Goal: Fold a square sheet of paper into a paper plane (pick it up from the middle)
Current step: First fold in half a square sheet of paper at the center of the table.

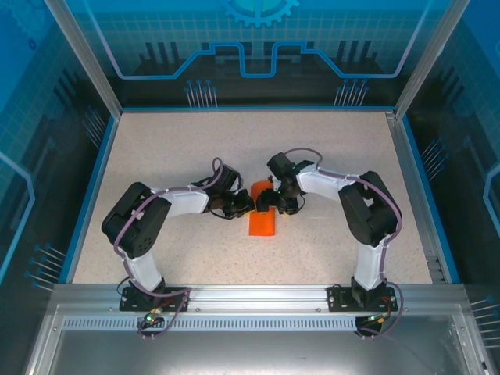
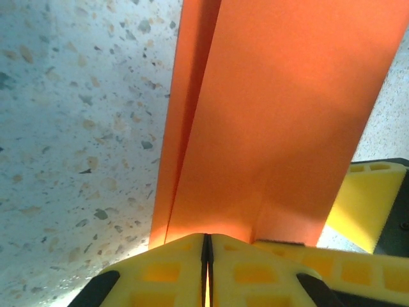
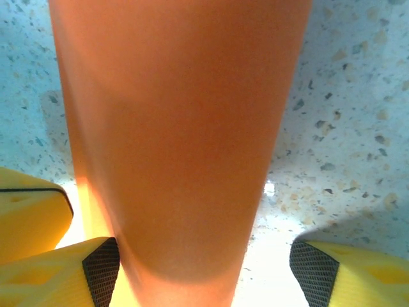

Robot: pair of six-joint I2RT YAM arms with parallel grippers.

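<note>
The square sheet of paper (image 1: 262, 224) is bright orange and folded into a long narrow strip at the table's middle, between my two grippers. In the left wrist view the paper (image 2: 281, 109) shows a lengthwise crease and rises from the tips of my left gripper (image 2: 206, 238), whose jaws stand pressed together on its near edge. My left gripper (image 1: 248, 205) meets the strip from the left. My right gripper (image 1: 269, 203) comes from the right. Its jaws (image 3: 204, 262) stand wide apart around the paper (image 3: 179, 128), the strip lying against the left pad and well short of the right pad (image 3: 311, 265).
The speckled tabletop (image 1: 195, 148) has a blue rim and glass walls at the left, right and back. A yellow finger of the right gripper (image 2: 367, 204) sits beside the paper's right edge. A yellow finger of the left gripper (image 3: 29, 204) sits at the paper's left.
</note>
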